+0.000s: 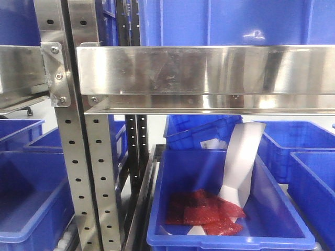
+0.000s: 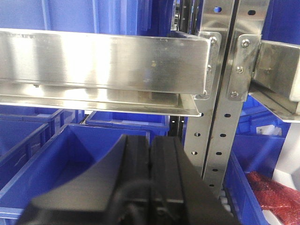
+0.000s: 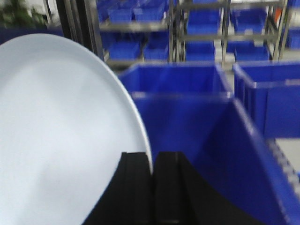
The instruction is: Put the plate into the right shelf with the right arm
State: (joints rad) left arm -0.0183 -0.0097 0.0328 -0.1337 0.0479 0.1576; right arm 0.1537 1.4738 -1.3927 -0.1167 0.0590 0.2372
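Observation:
The plate [image 3: 61,136], pale bluish-white and round, fills the left half of the right wrist view. My right gripper [image 3: 152,157] is shut on its rim, which runs edge-on between the two black fingers. Blue bins lie beyond the plate in that view. The right shelf [image 1: 209,70] shows in the front view as a broad shiny steel rail with blue bins above and below; neither the plate nor an arm appears there. My left gripper [image 2: 149,140] is shut with nothing in it, hanging over a blue bin [image 2: 70,159] below a steel rail [image 2: 103,61].
Perforated steel uprights [image 1: 84,172] split the rack into left and right bays. The bin [image 1: 230,240] under the right rail holds red packets [image 1: 207,212] and a bent white sheet [image 1: 242,157]. More blue bins [image 3: 187,117] stand close ahead of the right wrist.

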